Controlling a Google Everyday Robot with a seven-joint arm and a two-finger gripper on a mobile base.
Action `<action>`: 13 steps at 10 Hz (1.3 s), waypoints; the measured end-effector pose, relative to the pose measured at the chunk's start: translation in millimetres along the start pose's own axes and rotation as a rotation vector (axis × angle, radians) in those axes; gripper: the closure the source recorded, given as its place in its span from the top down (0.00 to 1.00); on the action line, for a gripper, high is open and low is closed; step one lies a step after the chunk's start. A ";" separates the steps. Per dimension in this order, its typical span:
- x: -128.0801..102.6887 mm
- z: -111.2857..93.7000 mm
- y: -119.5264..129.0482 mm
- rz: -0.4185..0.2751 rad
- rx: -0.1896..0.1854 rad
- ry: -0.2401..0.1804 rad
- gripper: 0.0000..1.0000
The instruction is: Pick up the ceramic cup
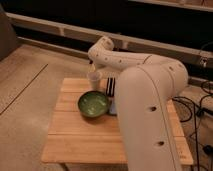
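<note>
Just above the middle of the frame, the one ceramic cup (pixel 94 81) stands at the far edge of the one wooden table (pixel 80 145), right under the gripper (pixel 94 73), whose hold on it cannot be told, with one green bowl (pixel 93 104) just below.

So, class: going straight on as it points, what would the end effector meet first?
Probably the ceramic cup, directly below the end effector at the table's far edge; depth is unclear.

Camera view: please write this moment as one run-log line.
gripper: at small pale beige ceramic cup | cup: far side of wooden table, behind wide green bowl | lift: cannot tell
</note>
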 end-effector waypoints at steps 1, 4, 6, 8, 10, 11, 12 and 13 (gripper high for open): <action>3.9 7.7 -0.9 0.004 -0.005 0.015 0.65; 24.8 23.4 -15.9 0.048 0.001 0.072 0.65; 37.3 31.7 -21.5 0.091 -0.004 0.105 0.65; 48.1 43.7 -22.6 0.127 -0.028 0.138 0.65; 50.2 54.6 -20.3 0.132 -0.055 0.157 0.65; 48.9 61.5 -15.9 0.131 -0.074 0.164 0.62; 47.3 65.6 -13.6 0.134 -0.090 0.167 0.56; 45.4 70.8 -11.4 0.136 -0.107 0.172 0.46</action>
